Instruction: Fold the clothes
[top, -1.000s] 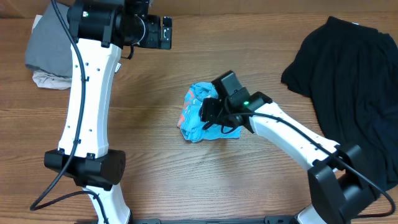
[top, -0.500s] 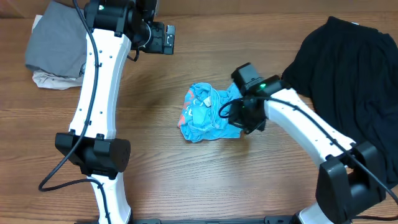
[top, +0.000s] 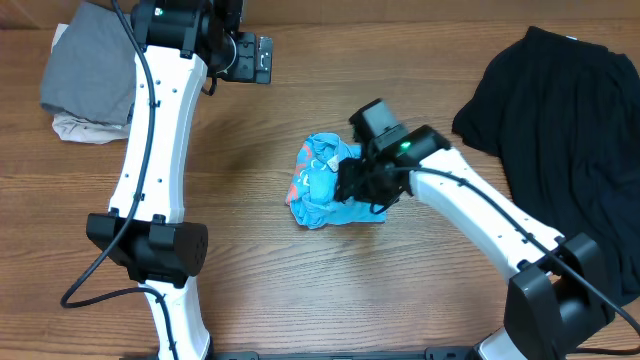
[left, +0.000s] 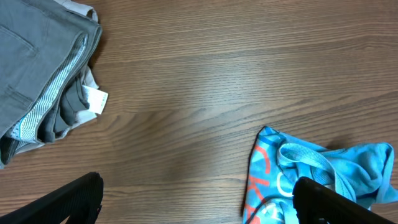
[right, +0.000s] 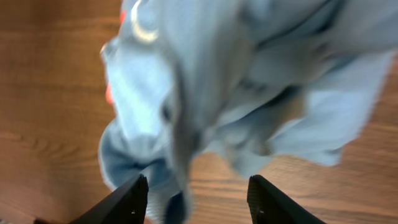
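The light-blue T-shirt (top: 322, 185) with pink-red lettering lies crumpled in a heap at the table's middle. My right gripper (top: 362, 186) hovers over the heap's right side. In the right wrist view its jaws stand open (right: 199, 202), and a blurred fold of the T-shirt (right: 186, 93) hangs down between them, close to the left finger (right: 127, 199). My left gripper (top: 255, 58) is open at the back left, away from the heap; its wrist view shows the T-shirt (left: 311, 171) by the right finger (left: 339, 202). The black garment (top: 570, 130) lies spread at the right.
A folded pile of grey clothes (top: 85, 75) sits at the back left corner, with a white tag in the left wrist view (left: 43, 81). Bare wood table (top: 250, 260) surrounds the heap. The black garment reaches the right edge.
My right gripper went from the shirt's middle to its right edge, then came back over the heap, whose right side has bunched up. The left arm shifted slightly.
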